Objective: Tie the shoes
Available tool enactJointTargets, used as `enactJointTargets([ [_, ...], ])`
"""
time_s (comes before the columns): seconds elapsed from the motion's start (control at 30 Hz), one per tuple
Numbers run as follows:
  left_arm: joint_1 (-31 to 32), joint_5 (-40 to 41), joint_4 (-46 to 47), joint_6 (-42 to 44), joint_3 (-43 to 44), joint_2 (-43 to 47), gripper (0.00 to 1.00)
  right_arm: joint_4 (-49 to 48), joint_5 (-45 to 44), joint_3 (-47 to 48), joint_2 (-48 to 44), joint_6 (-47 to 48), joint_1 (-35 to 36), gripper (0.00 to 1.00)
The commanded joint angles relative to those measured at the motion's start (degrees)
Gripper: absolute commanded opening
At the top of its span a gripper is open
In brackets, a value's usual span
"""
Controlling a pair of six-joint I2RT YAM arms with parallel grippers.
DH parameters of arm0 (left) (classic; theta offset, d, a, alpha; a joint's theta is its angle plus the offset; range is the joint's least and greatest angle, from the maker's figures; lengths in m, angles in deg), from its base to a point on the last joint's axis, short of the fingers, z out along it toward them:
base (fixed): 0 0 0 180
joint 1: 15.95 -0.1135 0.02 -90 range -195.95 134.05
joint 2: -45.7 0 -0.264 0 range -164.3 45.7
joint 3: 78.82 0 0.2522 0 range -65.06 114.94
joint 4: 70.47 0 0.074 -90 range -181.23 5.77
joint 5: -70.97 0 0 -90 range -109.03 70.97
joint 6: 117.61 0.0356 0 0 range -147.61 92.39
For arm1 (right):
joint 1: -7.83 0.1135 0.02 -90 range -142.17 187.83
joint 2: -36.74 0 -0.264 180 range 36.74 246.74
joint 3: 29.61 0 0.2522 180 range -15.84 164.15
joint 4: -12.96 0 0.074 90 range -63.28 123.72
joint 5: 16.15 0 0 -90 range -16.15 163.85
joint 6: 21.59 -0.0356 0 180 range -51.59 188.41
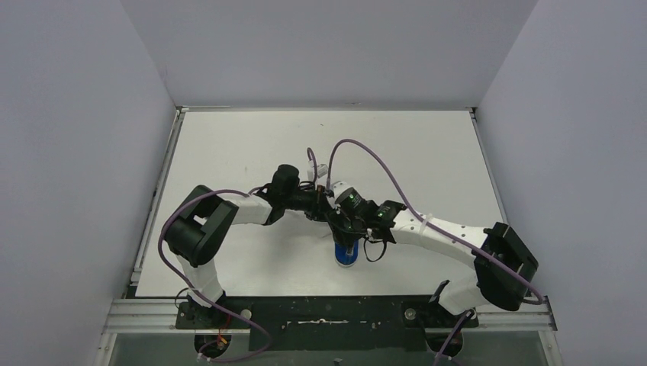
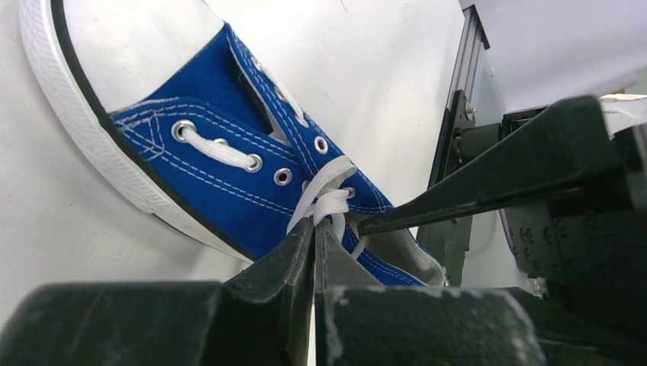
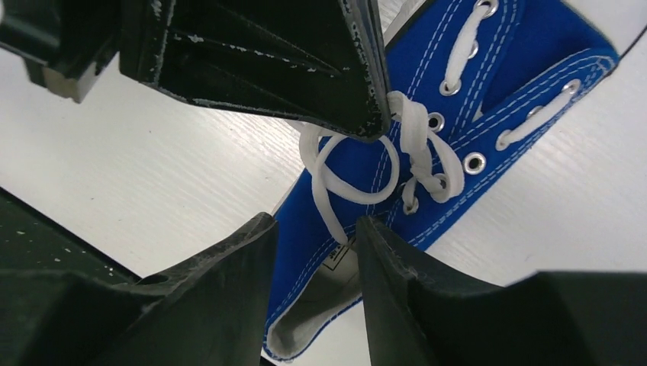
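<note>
Blue sneaker [image 1: 347,255] lying on the table [image 1: 252,145] near its front edge, between the two arms. Left tool [image 2: 315,229] clamped on a white lace [image 2: 328,204] by the shoe's opening. Right tool [image 3: 317,225] spread apart, a lace strand passing between its fingers.

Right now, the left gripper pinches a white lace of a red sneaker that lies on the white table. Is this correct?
Not quite: the sneaker is blue, not red, as the left wrist view shows. The rest holds: the left gripper pinches a white lace, and the sneaker lies on the white table.
</note>
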Motion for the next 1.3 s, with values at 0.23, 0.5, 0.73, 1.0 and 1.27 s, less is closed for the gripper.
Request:
enactJointTargets([
  [0.23,0.2,-1.2,3.7,-0.5,-1.6,1.6,0.00,-5.1,-10.2,0.1,3.7,4.5,4.7,0.32],
  [0.5,0.2,-1.4,3.2,-0.5,-0.7,1.4,0.00,-3.7,-14.1,1.0,3.7,6.5,6.3,0.32],
  [0.73,0.1,-1.6,2.8,-0.2,-0.5,1.9,0.00,-4.3,-15.6,1.7,7.1,7.4,9.7,0.34],
  [1.0,0.1,-1.6,2.9,-0.2,-1.4,2.2,0.00,5.6,-24.7,7.7,6.6,4.4,13.3,0.02],
  [1.27,0.1,-2.0,0.8,1.3,-1.1,3.1,0.00,32.4,-12.1,18.8,0.1,-12.0,4.2,0.00],
])
